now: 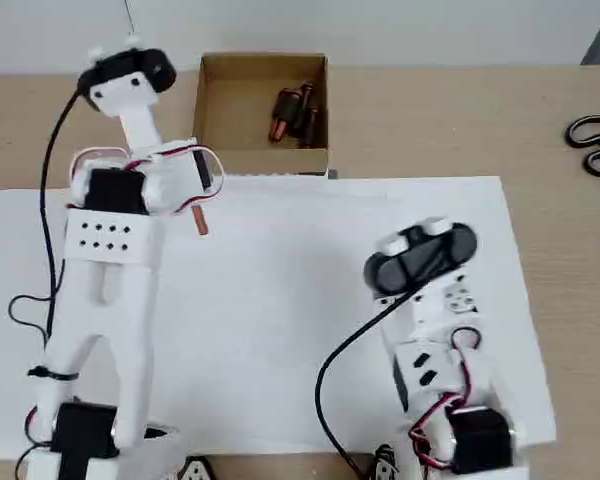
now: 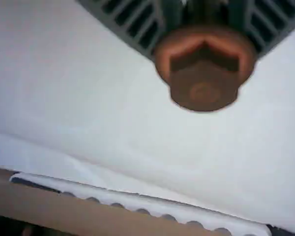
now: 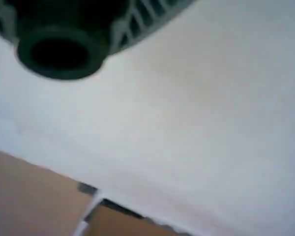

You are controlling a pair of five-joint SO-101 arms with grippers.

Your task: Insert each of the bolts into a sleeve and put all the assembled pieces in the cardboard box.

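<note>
Copper bolt (image 2: 204, 73) is being held by the left gripper (image 1: 194, 201), near the far cardboard box (image 1: 265, 160). Black sleeve (image 3: 59, 53) is being clamped by the right gripper (image 3: 69, 14).

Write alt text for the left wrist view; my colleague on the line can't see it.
A copper-coloured bolt, seen end-on with its hex head facing the camera, is clamped in dark ribbed jaws above a white paper sheet. Past the sheet's edge lies the tan wall of the cardboard box.
</note>
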